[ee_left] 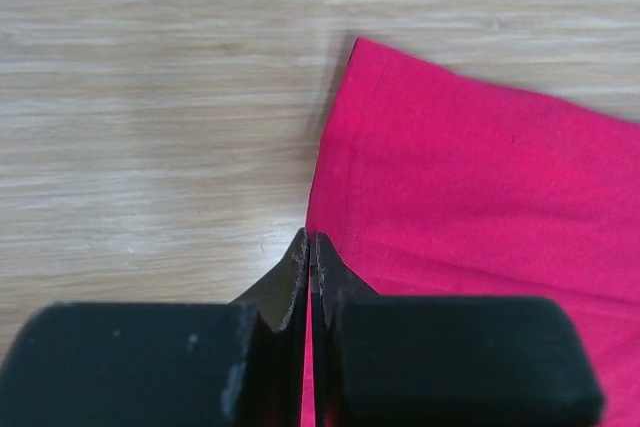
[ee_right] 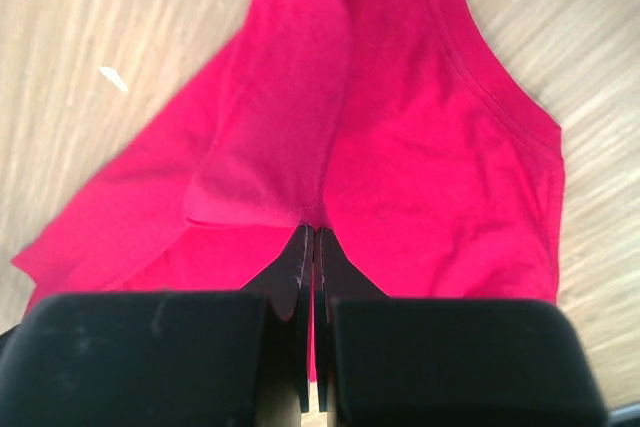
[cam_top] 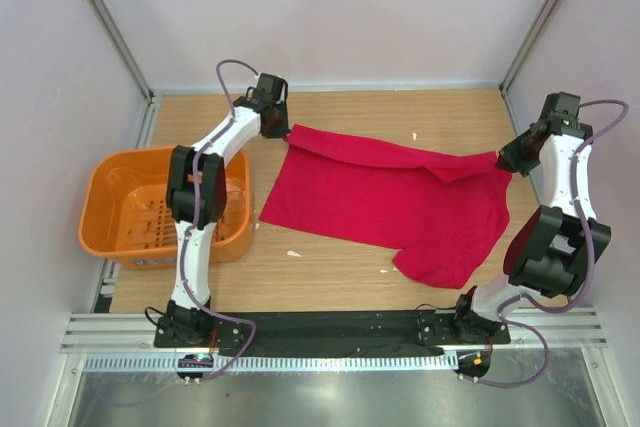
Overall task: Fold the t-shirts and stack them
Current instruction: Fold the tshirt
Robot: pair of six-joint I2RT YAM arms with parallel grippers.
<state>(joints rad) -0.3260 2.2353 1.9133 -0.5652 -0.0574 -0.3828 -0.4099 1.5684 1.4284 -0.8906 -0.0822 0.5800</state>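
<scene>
At the near edge a black mounting strip [cam_top: 330, 328] carries both arm bases, and just beyond it the wooden surface [cam_top: 340, 272] begins. The closest part of the red t-shirt [cam_top: 390, 197] is a sleeve-like lobe reaching toward the base of the right arm [cam_top: 560, 237], lying flat on the wood. A small white scrap [cam_top: 293, 253] lies just off the shirt's near-left edge. To the left, apart from the shirt, an orange slotted basket [cam_top: 130, 209] sits at the surface's left side, and the left arm [cam_top: 195, 217] crosses over its right wall in the top view. The shirt spreads across the middle and right of the surface, wider than the basket, its far edge folded over on itself toward the right (a loose flap, not a neat fold). At that far edge both pincers meet the cloth. The left pincer [ee_left: 310, 239] has its jaws pressed together on the shirt's far-left corner, red fabric showing in the slit between them, bare wood beside the hem. The right pincer [ee_right: 311, 230] is likewise clamped tight, on a bunched flap at the far-right corner beside a curved stitched seam. The cloth between the two grips runs in a nearly straight line. Farther on, a white fleck [cam_top: 414, 135] rests on bare wood before the back wall [cam_top: 330, 17].
</scene>
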